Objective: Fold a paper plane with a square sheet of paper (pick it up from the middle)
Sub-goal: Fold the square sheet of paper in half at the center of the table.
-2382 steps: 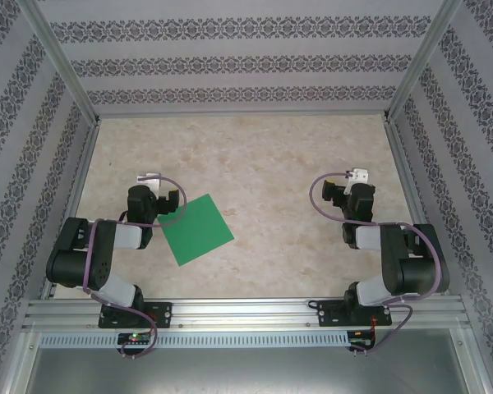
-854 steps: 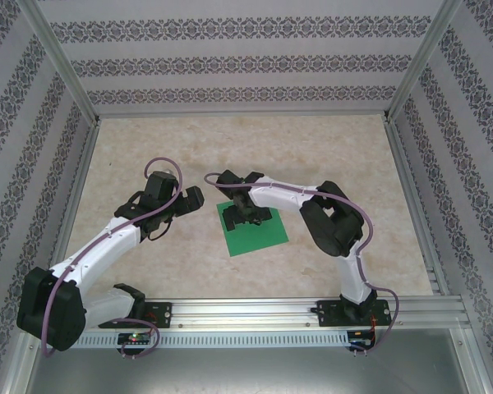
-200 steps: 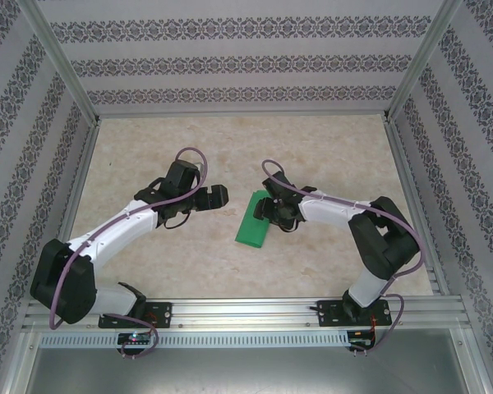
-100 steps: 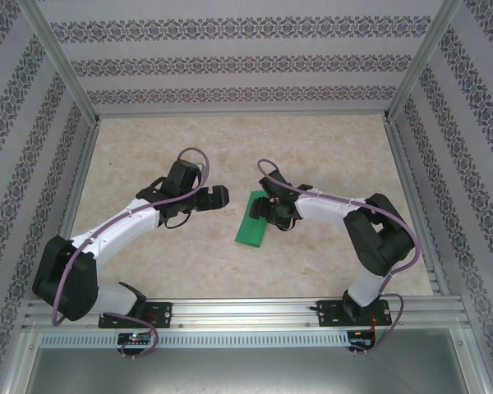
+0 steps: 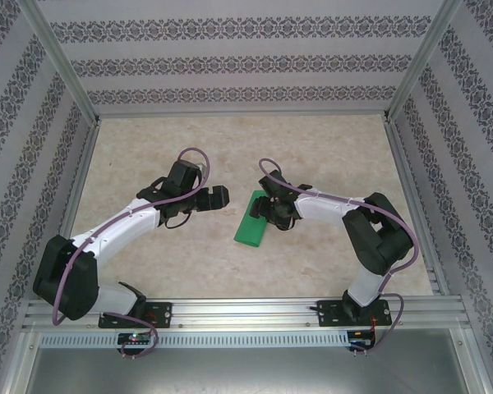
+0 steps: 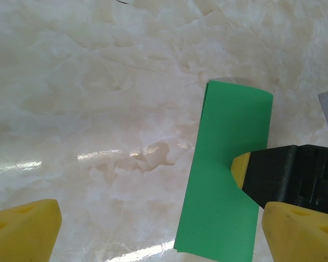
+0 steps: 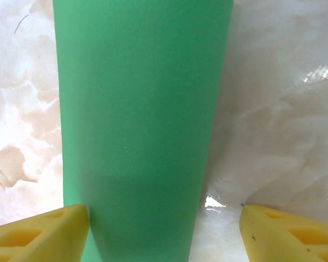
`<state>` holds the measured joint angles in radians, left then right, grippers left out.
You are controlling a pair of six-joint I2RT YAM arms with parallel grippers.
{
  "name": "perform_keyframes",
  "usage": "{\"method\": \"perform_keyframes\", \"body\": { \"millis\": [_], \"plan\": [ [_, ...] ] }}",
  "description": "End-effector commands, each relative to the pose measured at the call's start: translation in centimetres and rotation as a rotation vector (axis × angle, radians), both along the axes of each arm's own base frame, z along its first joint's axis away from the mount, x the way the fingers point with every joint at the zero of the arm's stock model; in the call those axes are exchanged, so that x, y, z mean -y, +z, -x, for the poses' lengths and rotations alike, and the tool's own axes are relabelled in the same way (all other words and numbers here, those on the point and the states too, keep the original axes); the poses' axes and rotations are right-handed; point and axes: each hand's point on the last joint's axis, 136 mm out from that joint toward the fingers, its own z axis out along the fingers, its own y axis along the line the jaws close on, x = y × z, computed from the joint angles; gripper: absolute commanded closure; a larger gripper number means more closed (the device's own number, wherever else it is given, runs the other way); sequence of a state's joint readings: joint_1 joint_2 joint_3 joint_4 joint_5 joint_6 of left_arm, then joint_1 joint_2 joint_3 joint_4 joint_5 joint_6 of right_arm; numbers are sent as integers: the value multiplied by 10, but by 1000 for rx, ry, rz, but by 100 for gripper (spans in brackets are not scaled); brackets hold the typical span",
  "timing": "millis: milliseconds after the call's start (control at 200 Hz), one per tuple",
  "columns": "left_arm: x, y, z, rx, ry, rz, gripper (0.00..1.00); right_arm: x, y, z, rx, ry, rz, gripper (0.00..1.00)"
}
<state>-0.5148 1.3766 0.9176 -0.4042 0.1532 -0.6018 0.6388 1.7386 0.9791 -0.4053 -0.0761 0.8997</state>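
The square sheet of paper [image 5: 251, 223] is bright green and lies folded in half as a long flat strip on the marble tabletop [image 5: 230, 148]. The paper plane is not made yet. My right gripper [image 5: 268, 210] hovers low over the strip's middle, open. In the right wrist view, one yellow finger [image 7: 41, 232] overlaps the paper [image 7: 142, 109] at its left edge and the other stands over bare table. My left gripper [image 5: 218, 197] is open to the left of the strip, apart from it. Its wrist view has the paper [image 6: 221, 185] at the right, with a right-gripper fingertip [image 6: 240, 169] on it.
Aluminium rails [image 5: 238, 312] run along the near edge by the arm bases. Patterned walls [image 5: 238, 66] close in the table on three sides. Bare marble lies behind and to both sides of the strip.
Over the last second the right arm drew slightly left and its gripper shifted a little over the strip. The folded paper and the left gripper stayed put.
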Motion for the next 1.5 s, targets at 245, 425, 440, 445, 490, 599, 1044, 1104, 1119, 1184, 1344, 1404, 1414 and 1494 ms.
{"method": "perform_keyframes", "body": {
  "millis": [245, 425, 440, 445, 490, 599, 1044, 1104, 1119, 1184, 1344, 1404, 1414, 1494],
  "plan": [
    [19, 15, -4, 37, -58, 55, 17, 7, -24, 6, -60, 20, 92, 29],
    [20, 14, -5, 34, -60, 51, 18, 9, -27, 9, -68, 51, 106, 29],
    [20, 15, -5, 34, -61, 51, 18, 9, -27, 10, -68, 52, 107, 29],
    [20, 14, -5, 34, -61, 51, 18, 9, -27, 10, -69, 52, 107, 29],
    [20, 15, -5, 34, -61, 51, 18, 9, -26, 10, -68, 62, 103, 30],
    [20, 15, -5, 32, -62, 50, 18, 7, -22, 9, -60, 83, 85, 30],
    [23, 13, -5, 20, -64, 59, 22, 16, -34, 11, -90, 60, 120, 31],
    [23, 11, -6, 14, -61, 60, 25, 17, -36, 11, -95, 55, 123, 32],
    [23, 11, -6, 13, -61, 59, 25, 17, -36, 11, -95, 55, 123, 32],
    [24, 10, -5, 5, -60, 64, 29, 17, -37, 12, -98, 57, 125, 32],
    [28, 4, -6, -21, -66, 72, 38, 15, -39, 14, -109, 85, 117, 31],
    [29, 4, -5, -23, -67, 74, 41, 14, -40, 16, -110, 100, 109, 29],
    [29, 3, -6, -24, -65, 74, 41, 14, -40, 16, -109, 102, 107, 29],
    [27, 4, -5, -21, -60, 73, 41, 11, -40, 17, -108, 95, 57, 29]
  ]
}}
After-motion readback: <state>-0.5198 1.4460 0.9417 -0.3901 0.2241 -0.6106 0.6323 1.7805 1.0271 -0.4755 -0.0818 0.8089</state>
